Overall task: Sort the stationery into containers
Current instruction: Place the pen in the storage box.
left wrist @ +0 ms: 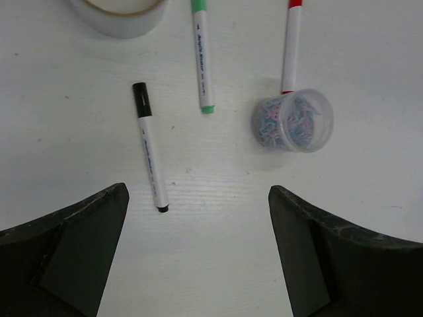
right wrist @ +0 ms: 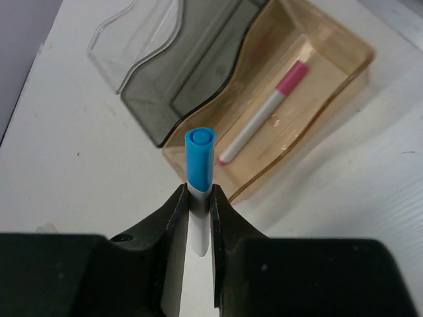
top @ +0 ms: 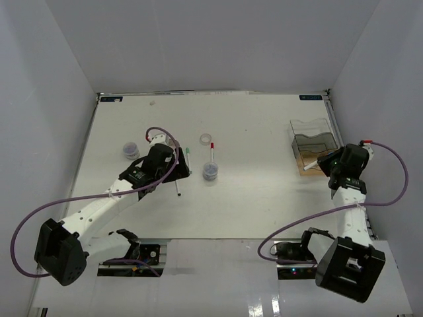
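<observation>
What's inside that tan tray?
One pink-capped marker lies in the tan tray. The blue-capped marker, held by the right gripper, covers its near corner.

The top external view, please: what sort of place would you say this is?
Probably a robotics lab test cell: a white table boxed in by plain walls, the left arm and right arm bolted at its near edge, and a desk organiser set out on it.

The left hand [left wrist: 198,195] held its two dark fingers [left wrist: 73,251] wide apart above a white desk [left wrist: 66,119]. Beyond them lay a black-capped marker [left wrist: 149,146], a green-capped marker [left wrist: 202,56], a red-capped marker [left wrist: 291,46] meeting a clear tub [left wrist: 294,121] of coloured clips, and a tape roll [left wrist: 122,16] cut off at the top edge.
</observation>
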Tool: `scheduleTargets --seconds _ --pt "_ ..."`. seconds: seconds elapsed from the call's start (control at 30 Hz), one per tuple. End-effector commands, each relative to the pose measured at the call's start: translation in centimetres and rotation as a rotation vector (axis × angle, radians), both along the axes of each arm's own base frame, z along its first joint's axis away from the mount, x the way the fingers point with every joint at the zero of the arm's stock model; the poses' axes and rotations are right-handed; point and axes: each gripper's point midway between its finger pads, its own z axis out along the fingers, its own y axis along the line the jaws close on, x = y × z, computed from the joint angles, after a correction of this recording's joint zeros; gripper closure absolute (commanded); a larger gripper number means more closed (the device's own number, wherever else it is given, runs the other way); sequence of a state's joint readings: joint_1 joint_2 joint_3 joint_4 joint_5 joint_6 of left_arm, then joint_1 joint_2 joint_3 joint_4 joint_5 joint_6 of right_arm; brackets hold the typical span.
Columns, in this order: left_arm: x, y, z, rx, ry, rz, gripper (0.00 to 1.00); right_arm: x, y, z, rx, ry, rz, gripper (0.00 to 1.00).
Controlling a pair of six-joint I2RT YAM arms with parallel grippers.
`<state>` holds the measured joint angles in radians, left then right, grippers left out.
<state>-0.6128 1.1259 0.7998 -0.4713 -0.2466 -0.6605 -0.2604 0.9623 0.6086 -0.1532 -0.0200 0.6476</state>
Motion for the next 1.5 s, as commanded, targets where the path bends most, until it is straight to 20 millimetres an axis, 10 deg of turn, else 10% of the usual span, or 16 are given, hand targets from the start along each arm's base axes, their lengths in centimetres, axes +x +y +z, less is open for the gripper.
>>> scheduleTargets --seconds 0.0,0.9,1.47 --pt "-1.0 1.8 -0.2 -0.002 0.016 0.034 0.02 -0.4 -3.0 -0.9 0.043 0.027 -0.077 0.92" --pt "-2.0 4.0 -2.0 0.053 0.039 0.079 0.02 4.4 -5.6 1.3 0.257 -0.092 -0.114 0.89" --pt "-2.1 3.6 -3.1 0.040 0.074 0.081 0.02 4.5 -5.7 -2.1 0.281 -0.024 -0.118 0.53"
